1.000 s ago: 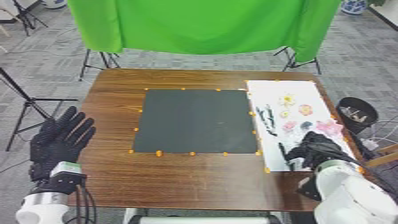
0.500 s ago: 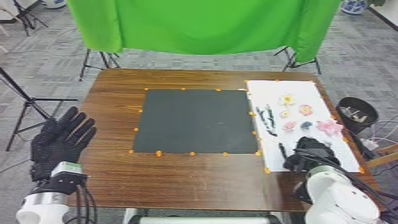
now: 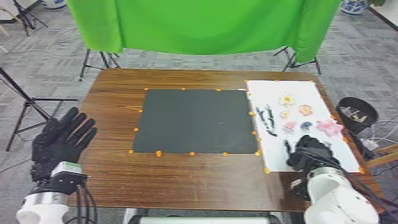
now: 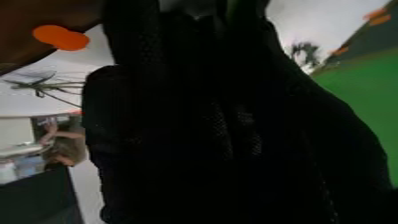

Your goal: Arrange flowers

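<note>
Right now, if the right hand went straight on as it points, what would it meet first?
Probably the small dark piece on the white sheet; the right hand is low enough.

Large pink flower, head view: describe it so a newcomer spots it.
On the brown table, find the white sheet right of the dark mat. Near that sheet's right edge, a little beyond the right robot hand, lies the large pink flower. It is the biggest bloom there; the other pink one, nearer the mat, is much smaller.
</note>
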`<action>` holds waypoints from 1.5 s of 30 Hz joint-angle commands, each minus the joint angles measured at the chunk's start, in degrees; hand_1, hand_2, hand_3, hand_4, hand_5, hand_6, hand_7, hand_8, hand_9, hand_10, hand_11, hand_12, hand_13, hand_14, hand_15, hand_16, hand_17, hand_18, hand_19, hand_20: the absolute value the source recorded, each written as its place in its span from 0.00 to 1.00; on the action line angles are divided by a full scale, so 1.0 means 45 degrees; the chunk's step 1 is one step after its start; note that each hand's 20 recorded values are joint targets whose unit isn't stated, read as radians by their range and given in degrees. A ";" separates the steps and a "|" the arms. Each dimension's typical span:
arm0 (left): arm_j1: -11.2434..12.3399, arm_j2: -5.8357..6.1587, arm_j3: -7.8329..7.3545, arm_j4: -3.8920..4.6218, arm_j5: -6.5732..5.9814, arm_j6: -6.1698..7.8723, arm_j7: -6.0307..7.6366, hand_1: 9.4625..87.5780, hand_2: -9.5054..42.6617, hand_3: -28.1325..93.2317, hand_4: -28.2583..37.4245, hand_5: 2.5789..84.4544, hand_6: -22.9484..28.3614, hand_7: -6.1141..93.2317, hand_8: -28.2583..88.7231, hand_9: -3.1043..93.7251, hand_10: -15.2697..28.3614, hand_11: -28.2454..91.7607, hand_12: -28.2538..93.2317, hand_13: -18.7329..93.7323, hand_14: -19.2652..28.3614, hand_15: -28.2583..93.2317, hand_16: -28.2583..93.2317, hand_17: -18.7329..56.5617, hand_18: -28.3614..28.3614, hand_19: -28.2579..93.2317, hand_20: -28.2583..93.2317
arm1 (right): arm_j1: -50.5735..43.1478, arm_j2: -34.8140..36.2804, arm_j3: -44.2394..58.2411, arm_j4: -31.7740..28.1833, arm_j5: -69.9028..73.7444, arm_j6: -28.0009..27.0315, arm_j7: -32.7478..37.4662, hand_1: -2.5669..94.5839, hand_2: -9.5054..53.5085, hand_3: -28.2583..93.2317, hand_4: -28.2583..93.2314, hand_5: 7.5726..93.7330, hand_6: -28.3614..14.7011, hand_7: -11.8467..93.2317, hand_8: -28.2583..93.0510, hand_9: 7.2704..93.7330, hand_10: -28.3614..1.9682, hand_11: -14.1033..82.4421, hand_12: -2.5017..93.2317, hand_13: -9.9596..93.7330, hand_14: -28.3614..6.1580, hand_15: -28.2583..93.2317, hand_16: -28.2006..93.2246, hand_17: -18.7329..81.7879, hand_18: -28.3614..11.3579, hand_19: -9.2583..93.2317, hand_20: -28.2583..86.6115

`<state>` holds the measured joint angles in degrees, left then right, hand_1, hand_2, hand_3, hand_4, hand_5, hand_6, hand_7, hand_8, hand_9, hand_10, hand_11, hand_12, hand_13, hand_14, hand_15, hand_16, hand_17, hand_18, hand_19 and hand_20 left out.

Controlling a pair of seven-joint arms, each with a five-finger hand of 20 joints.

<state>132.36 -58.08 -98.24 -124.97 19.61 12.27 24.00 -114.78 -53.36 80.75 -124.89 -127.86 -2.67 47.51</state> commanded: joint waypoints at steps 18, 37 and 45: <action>0.0218 0.0074 -0.0102 -0.0065 -0.0223 0.0184 0.0143 0.28 0.49 0.79 0.00 0.49 0.66 0.16 0.17 0.39 0.72 0.45 0.31 0.39 0.76 0.57 0.16 0.16 0.77 0.55 0.29 | 0.0458 0.1179 -0.1579 -0.0617 0.3231 0.6695 -0.1960 0.53 0.00 1.00 0.30 0.73 0.66 0.80 0.31 1.00 0.59 0.29 0.50 0.89 0.62 0.61 0.72 0.52 0.13 1.00 0.43; 0.0374 0.0445 -0.0215 0.0176 -0.0710 0.0889 0.0374 0.26 0.54 0.80 0.00 0.49 0.65 0.16 0.17 0.39 0.72 0.45 0.31 0.39 0.76 0.57 0.16 0.16 0.77 0.55 0.30 | 1.0404 -0.3122 -0.9286 0.4184 0.4607 0.6429 -0.1892 0.47 0.00 1.00 0.44 0.70 0.65 0.83 0.34 1.00 0.59 0.32 0.56 0.83 0.54 0.74 0.69 0.51 0.10 1.00 0.43; -0.0181 0.0715 0.0264 0.0338 -0.0526 0.1065 -0.0046 0.26 0.54 0.80 0.00 0.49 0.65 0.16 0.17 0.38 0.72 0.44 0.31 0.39 0.77 0.57 0.16 0.16 0.77 0.54 0.30 | 1.1136 -0.4621 -1.0663 0.5374 0.3362 0.4790 -0.0528 0.47 0.00 1.00 0.45 0.69 0.64 0.84 0.34 1.00 0.58 0.33 0.58 0.82 0.51 0.76 0.68 0.51 0.07 1.00 0.43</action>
<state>132.56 -55.78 -97.18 -123.61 16.58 16.09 26.04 -67.80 -67.75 35.00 -102.10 -110.16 24.49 40.75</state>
